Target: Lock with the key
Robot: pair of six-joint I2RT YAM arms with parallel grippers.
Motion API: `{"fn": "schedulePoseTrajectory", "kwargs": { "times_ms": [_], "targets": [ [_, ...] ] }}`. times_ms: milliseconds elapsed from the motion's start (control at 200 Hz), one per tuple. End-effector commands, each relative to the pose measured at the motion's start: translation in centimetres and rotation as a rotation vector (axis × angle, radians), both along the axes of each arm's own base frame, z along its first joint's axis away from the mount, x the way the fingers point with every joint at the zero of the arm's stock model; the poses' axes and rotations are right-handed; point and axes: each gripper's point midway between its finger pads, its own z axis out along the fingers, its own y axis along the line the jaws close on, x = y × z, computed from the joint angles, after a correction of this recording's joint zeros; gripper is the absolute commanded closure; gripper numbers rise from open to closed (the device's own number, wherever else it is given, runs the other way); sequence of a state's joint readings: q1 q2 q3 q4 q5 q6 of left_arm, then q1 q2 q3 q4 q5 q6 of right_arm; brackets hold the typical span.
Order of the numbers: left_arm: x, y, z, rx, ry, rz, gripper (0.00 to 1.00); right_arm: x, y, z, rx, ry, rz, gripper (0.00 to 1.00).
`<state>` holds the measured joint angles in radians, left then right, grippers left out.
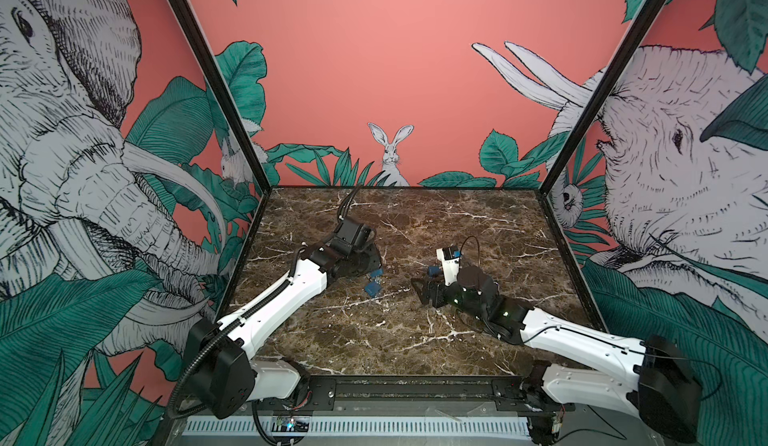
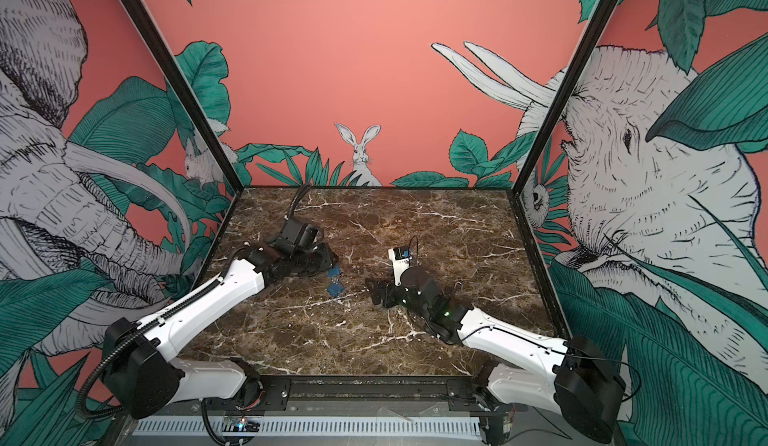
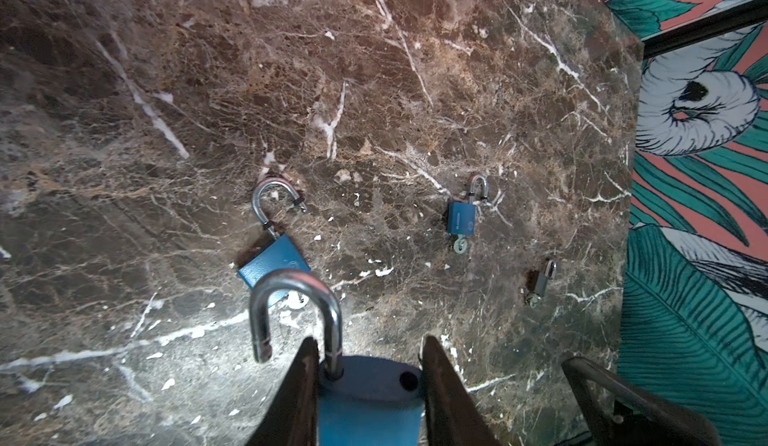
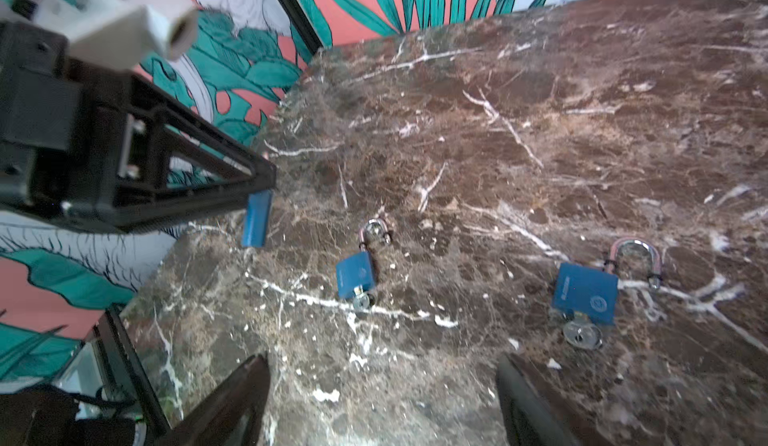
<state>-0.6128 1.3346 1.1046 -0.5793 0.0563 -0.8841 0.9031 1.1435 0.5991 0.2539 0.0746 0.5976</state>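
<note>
- Your left pincer [image 3: 369, 344] is clamped on the body of a blue padlock [image 3: 365, 398]. Its steel shackle [image 3: 295, 298] is swung open, the free end clear of the body.
- Your right pincer [image 4: 382, 361] hangs well above the marble tabletop [image 4: 540, 111], jaws spread wide with nothing between them.
- Just beyond the held lock, a second blue padlock [image 3: 274, 263] lies flat on the tabletop. Its shackle is open and a key [image 3: 297, 300] sits in its base.
- A third blue padlock [image 3: 461, 215] lies farther off, nearer your right pincer, with a key head [image 3: 459, 246] showing at its base.
- A small silver padlock [image 3: 540, 279] rests well apart from the blue ones. It may carry a key too, but it is too small to tell.
- In both top views the held padlock [image 1: 376, 273] sits near the tabletop's middle, between your two arms and just above the second padlock [image 1: 371, 289].
</note>
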Motion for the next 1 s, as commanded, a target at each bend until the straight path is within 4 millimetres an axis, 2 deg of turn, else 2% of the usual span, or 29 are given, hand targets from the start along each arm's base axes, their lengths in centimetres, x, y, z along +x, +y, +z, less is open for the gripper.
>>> {"fn": "schedulePoseTrajectory", "kwargs": {
  "times_ms": [0, 130, 320, 535, 795, 995],
  "targets": [
    [1.7, -2.1, 3.3, -0.12, -0.053, 0.011, 0.8, 1.3, 0.9, 3.6, 0.147, -0.137, -0.052, 0.21],
    [2.7, -3.5, 5.1, -0.19, -0.068, 0.012, 0.8, 1.8, 1.2, 4.8, 0.228, -0.207, -0.083, 0.26],
    [3.4, -3.9, 6.6, -0.227, -0.095, 0.035, 0.8, 2.7, 3.0, 5.5, 0.306, -0.238, -0.073, 0.34],
    [3.9, -4.7, 7.5, -0.263, -0.099, 0.025, 0.8, 3.2, 6.0, 5.8, 0.351, -0.229, -0.033, 0.36],
    [4.2, -5.1, 7.9, -0.296, -0.094, 0.029, 0.81, 3.8, 6.7, 5.6, 0.371, -0.232, -0.045, 0.37],
    [4.0, -5.6, 7.9, -0.331, -0.083, 0.019, 0.82, 4.1, 7.2, 5.5, 0.366, -0.236, -0.041, 0.43]
  ]
}}
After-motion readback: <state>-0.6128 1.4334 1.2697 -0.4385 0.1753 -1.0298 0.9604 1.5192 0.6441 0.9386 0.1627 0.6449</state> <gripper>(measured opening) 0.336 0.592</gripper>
